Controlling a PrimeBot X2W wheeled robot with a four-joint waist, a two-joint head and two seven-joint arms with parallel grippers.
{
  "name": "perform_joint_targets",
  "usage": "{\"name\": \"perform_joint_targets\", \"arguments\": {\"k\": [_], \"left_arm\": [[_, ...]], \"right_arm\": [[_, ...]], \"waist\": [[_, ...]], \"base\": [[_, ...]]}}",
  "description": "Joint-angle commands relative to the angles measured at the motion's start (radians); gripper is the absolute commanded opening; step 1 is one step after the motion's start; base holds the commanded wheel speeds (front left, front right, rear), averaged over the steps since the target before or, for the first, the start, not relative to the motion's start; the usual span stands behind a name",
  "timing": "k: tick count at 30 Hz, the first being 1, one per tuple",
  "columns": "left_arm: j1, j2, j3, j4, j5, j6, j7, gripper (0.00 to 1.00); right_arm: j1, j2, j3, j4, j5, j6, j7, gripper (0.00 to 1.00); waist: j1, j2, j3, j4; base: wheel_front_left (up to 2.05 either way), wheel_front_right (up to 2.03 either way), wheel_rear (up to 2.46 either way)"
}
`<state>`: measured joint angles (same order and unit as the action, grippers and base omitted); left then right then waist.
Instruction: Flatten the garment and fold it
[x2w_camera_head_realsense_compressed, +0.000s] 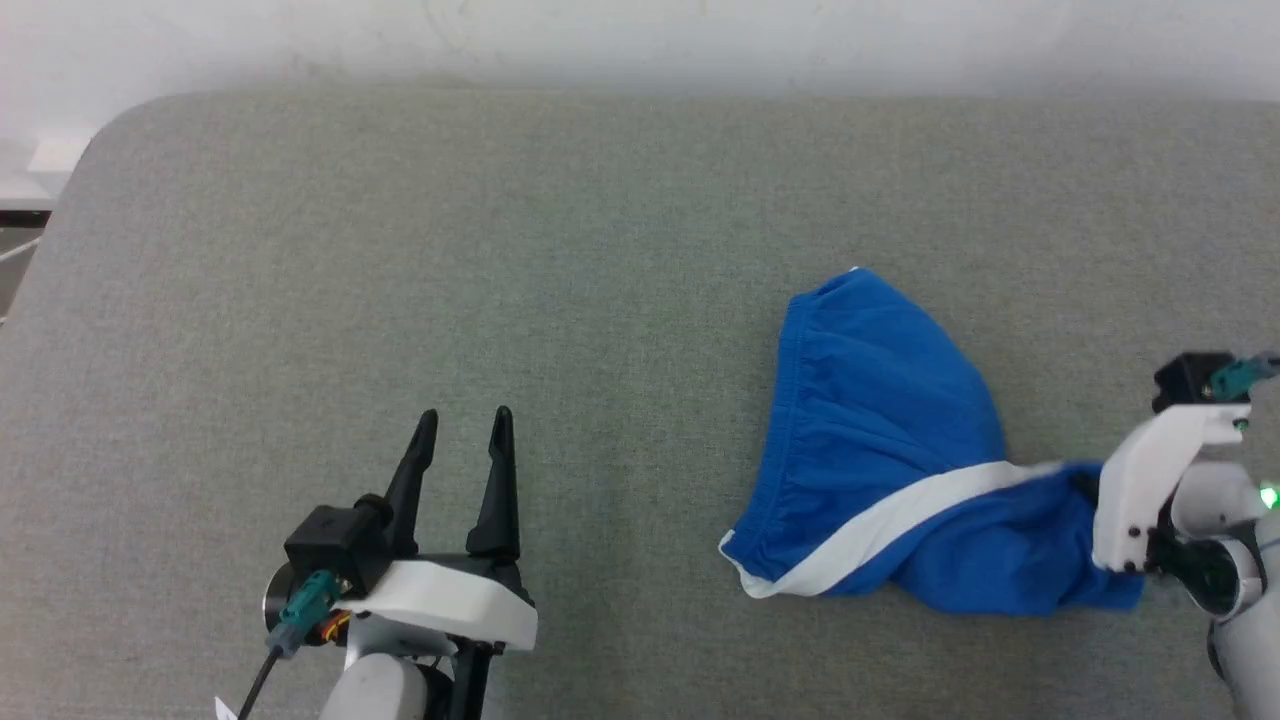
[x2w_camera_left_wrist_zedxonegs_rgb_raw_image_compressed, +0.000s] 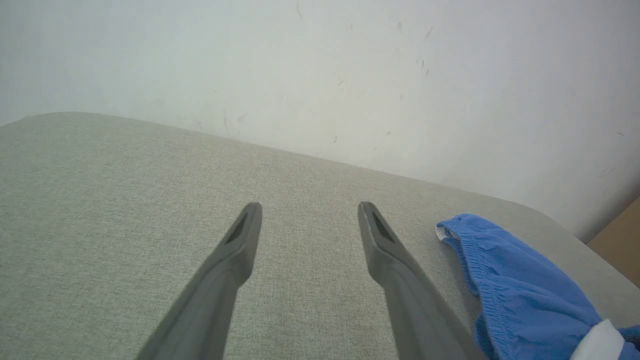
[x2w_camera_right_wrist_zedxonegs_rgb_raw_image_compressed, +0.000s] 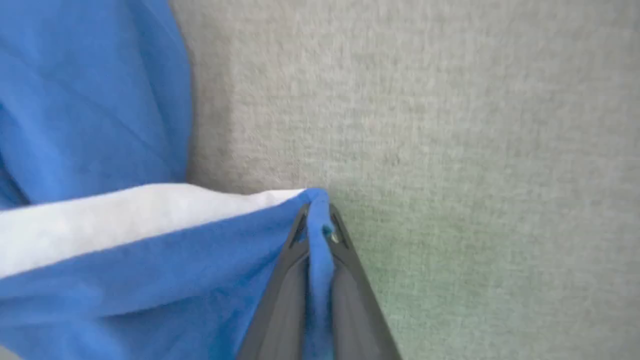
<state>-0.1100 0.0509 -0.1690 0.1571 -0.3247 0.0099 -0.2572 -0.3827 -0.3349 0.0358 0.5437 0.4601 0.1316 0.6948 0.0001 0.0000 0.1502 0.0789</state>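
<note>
Blue garment (x2w_camera_head_realsense_compressed: 880, 420) lay crumpled on the grey padded surface (x2w_camera_head_realsense_compressed: 400, 250), right of centre in head view, w/ gathered waistband (x2w_camera_head_realsense_compressed: 790, 420) toward the left & white stripe (x2w_camera_head_realsense_compressed: 900, 520) running diagonally across it. R gripper (x2w_camera_right_wrist_zedxonegs_rgb_raw_image_compressed: 316, 220) was clamped on a blue fold at the garment's right end, fabric pinched btwn both fingers, just by the stripe's end. L gripper (x2w_camera_head_realsense_compressed: 466, 412) was well apart at lower left, fingers spread, holding nothing.
</note>
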Motion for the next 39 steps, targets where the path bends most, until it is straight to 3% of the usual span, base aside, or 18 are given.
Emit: {"name": "perform_joint_targets", "arguments": {"k": [1, 6, 11, 17, 24, 26, 34, 39], "left_arm": [[-0.005, -0.001, 0.001, 0.002, -0.005, 0.003, -0.005, 1.0], [0.002, -0.001, 0.001, 0.002, -0.004, 0.005, -0.005, 1.0], [0.011, -0.001, -0.003, 0.002, -0.007, 0.006, -0.005, 1.0], [0.021, -0.001, -0.01, 0.002, -0.014, 0.01, -0.005, 1.0], [0.028, -0.001, -0.009, 0.007, -0.008, 0.006, -0.005, 1.0], [0.028, -0.001, -0.007, 0.011, -0.004, 0.003, -0.005, 1.0], [0.033, -0.001, -0.007, 0.019, 0.002, -0.002, -0.005, 1.0], [0.042, -0.001, -0.011, 0.02, 0.003, -0.003, -0.005, 1.0]], "right_arm": [[-0.014, 0.011, 0.003, -0.029, -0.025, -0.001, -0.08, 0.0], [-0.057, 0.028, -0.033, -0.114, -0.082, -0.001, -0.32, 0.0], [0.015, 0.061, -0.127, -0.196, -0.116, -0.001, -0.502, 0.0], [0.213, 0.128, -0.249, -0.222, -0.117, -0.001, -0.608, 0.0], [0.361, 0.201, -0.36, -0.09, -0.109, -0.001, -0.692, 0.0], [0.355, 0.209, -0.36, -0.063, -0.103, -0.001, -0.717, 1.0], [0.322, 0.224, -0.414, -0.105, -0.106, -0.001, -0.871, 1.0], [0.314, 0.225, -0.364, -0.197, -0.111, -0.001, -0.817, 1.0]], "waist": [[-0.0001, 0.0, -0.016, -0.013], [-0.0001, 0.0, -0.036, -0.037], [-0.0001, 0.0, -0.051, -0.055], [-0.0001, 0.0, -0.061, -0.063], [-0.0001, 0.0, -0.064, -0.084], [-0.0001, 0.0, -0.065, -0.088], [-0.0001, 0.0, -0.085, -0.083], [-0.0001, 0.0, -0.105, -0.075]], "base": [[0.0, 0.0, 0.0], [0.0, 0.0, 0.0], [0.0, 0.0, 0.0], [0.0, 0.0, 0.0], [0.0, 0.0, 0.0], [0.0, 0.0, 0.0], [0.0, 0.0, 0.0], [0.0, 0.0, 0.0]]}}
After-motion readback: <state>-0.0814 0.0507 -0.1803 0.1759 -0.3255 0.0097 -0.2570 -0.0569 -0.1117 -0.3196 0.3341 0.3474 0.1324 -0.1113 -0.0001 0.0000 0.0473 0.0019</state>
